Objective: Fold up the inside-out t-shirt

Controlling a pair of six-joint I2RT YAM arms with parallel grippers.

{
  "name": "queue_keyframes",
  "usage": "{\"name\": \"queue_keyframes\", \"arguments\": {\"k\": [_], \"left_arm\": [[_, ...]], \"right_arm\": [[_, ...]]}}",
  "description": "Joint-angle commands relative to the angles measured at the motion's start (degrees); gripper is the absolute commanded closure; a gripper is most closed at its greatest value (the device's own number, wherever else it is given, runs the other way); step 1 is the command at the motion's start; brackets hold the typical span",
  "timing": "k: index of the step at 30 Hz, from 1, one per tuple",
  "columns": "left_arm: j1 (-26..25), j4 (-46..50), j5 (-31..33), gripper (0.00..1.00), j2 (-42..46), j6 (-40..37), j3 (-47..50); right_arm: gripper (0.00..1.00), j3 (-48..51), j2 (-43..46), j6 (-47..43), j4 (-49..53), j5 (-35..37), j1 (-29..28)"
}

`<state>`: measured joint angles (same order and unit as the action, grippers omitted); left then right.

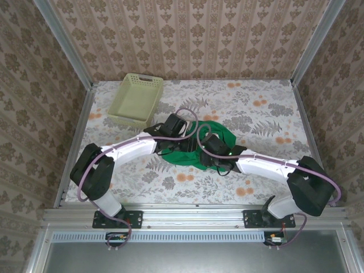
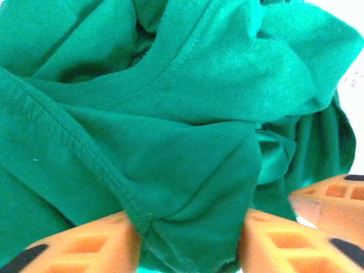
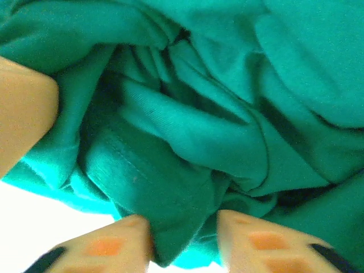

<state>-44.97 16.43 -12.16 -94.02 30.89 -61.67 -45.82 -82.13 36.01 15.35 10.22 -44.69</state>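
The inside-out t-shirt (image 1: 219, 132) lies crumpled in a bright green heap at the middle of the table. Both arms reach into it from either side. My left gripper (image 2: 190, 243) is closing on a hemmed fold of the cloth between its orange fingers (image 2: 85, 245). In the top view the left gripper (image 1: 172, 136) sits at the heap's left edge. My right gripper (image 3: 185, 242) is closing on another stitched fold between its fingers (image 3: 108, 245), and from above the right gripper (image 1: 215, 152) sits on the heap's near side. The shirt's ribbed collar (image 2: 170, 54) shows in the left wrist view.
A pale yellow-green lattice basket (image 1: 136, 99) stands at the back left, just beyond the left arm. The table (image 1: 267, 108) has a floral cover and metal rails along its sides. The other gripper's orange finger (image 2: 333, 199) shows close by at the right.
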Motion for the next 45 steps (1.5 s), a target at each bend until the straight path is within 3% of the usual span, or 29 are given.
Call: {"name": "queue_keyframes", "arguments": {"k": [1, 4, 7, 12, 17, 21, 26, 32, 38, 45], "left_arm": [[0.6, -0.1, -0.6, 0.67, -0.4, 0.3, -1.2], [2.2, -1.0, -1.3, 0.88, 0.6, 1.0, 0.5], [4.0, -2.4, -1.5, 1.00, 3.2, 1.1, 3.1], [6.9, -5.6, -1.4, 1.00, 11.2, 0.2, 8.8], [9.0, -10.1, -3.3, 1.00, 17.7, 0.7, 14.7], [8.2, -12.4, -7.5, 1.00, 14.9, 0.8, 15.5], [4.0, -12.7, -8.5, 0.90, 10.8, 0.0, 14.0], [3.5, -15.1, -6.0, 0.80, 13.2, 1.1, 17.3], [4.1, -17.6, -6.5, 0.74, 15.5, 2.7, 20.7], [4.7, -18.3, -6.6, 0.72, 15.6, 3.3, 22.2]], "right_arm": [[0.81, -1.9, 0.6, 0.0, 1.9, 4.3, -0.3], [0.97, -1.7, 4.7, -0.6, 4.5, 6.7, -0.3], [1.00, -0.8, 10.2, -2.4, 7.0, 8.1, -0.1], [1.00, 1.7, 21.6, -3.7, 10.8, 6.8, 2.4], [1.00, 7.6, 28.3, -1.4, 9.2, 0.2, 8.4], [0.98, 12.0, 25.5, 1.6, 5.7, -2.0, 10.3], [0.66, 9.5, 21.4, -0.2, 7.9, 0.2, 9.4], [0.50, 4.3, 21.6, -6.0, 7.6, 3.0, 1.6], [0.50, -0.7, 10.4, -8.4, 1.6, -0.2, -3.8], [0.55, -7.4, -2.8, -9.7, 0.0, -2.0, -4.4]]}}
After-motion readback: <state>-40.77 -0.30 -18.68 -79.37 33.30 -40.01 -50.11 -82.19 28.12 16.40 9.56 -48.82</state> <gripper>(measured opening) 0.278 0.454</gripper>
